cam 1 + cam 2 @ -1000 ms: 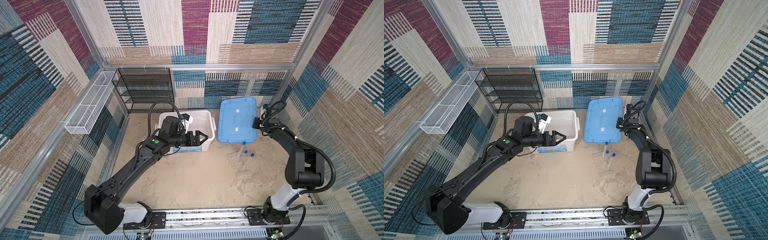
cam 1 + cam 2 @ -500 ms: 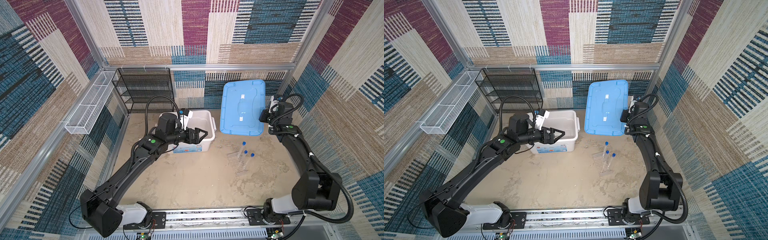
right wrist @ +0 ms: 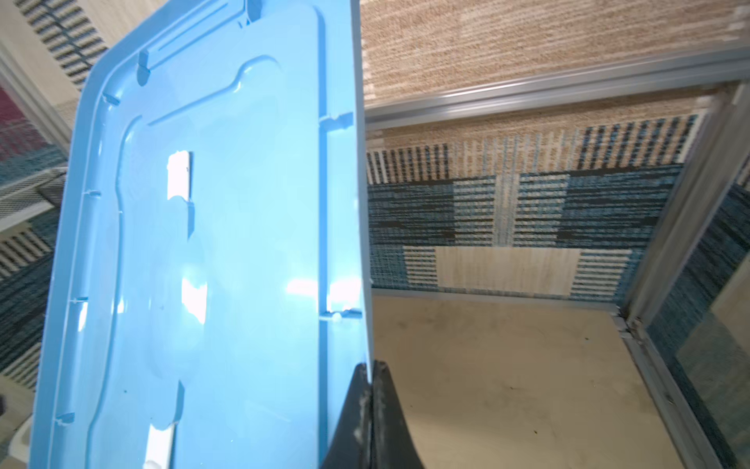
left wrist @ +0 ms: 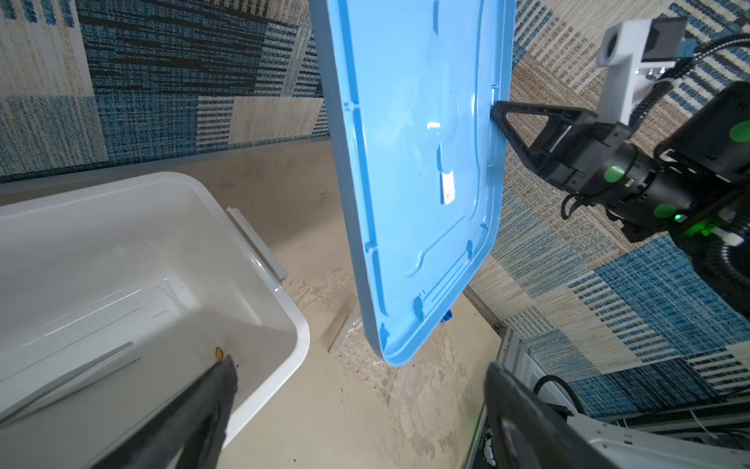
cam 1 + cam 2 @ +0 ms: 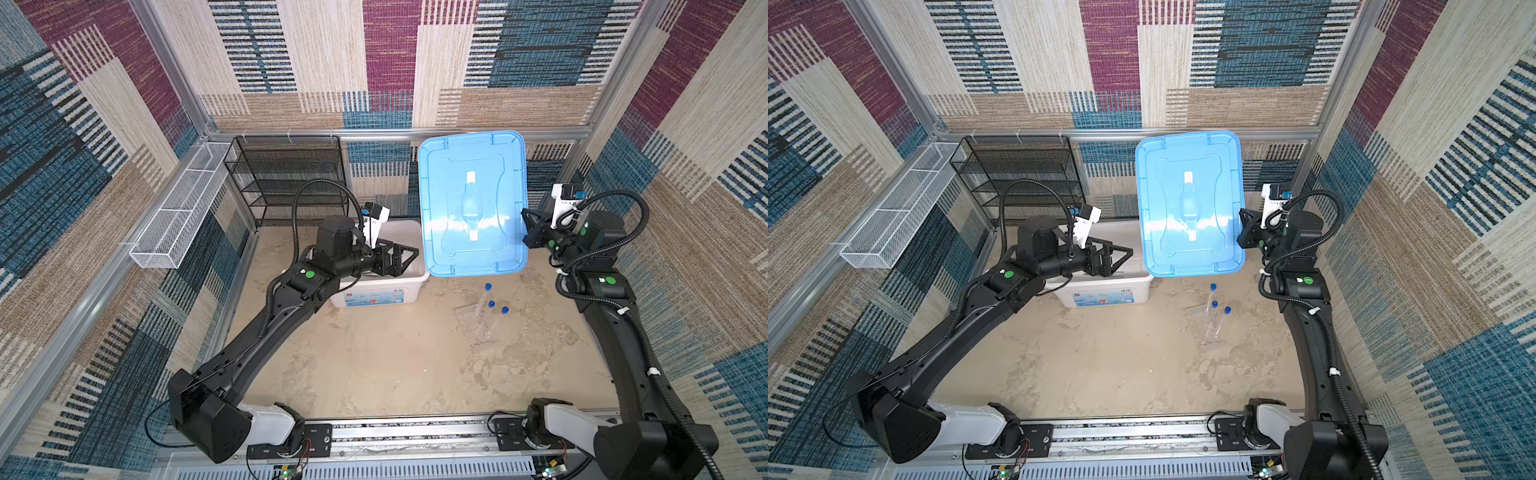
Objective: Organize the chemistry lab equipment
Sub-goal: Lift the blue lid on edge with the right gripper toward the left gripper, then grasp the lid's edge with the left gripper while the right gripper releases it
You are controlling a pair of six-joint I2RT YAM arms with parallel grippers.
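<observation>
Three blue-capped tubes [image 5: 490, 316] flat on desk [image 5: 374, 365]: likely light, rigid, slick, roll-prone, best pinched mid-barrel; left claw [image 5: 405, 259] gaping, empty; right claw [image 3: 370, 381] clamped on blue lid [image 5: 469, 199] edge.

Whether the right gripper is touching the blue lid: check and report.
Touching. In the right wrist view the right gripper has its fingers shut on the edge of the blue lid.

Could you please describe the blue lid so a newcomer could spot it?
On the table, find the big white tub. Just right of it the lid hangs in mid-air, its edge pinched by the right hand. It is the only broad, flat, light-blue thing; nearby tubes have only tiny blue caps.
</observation>
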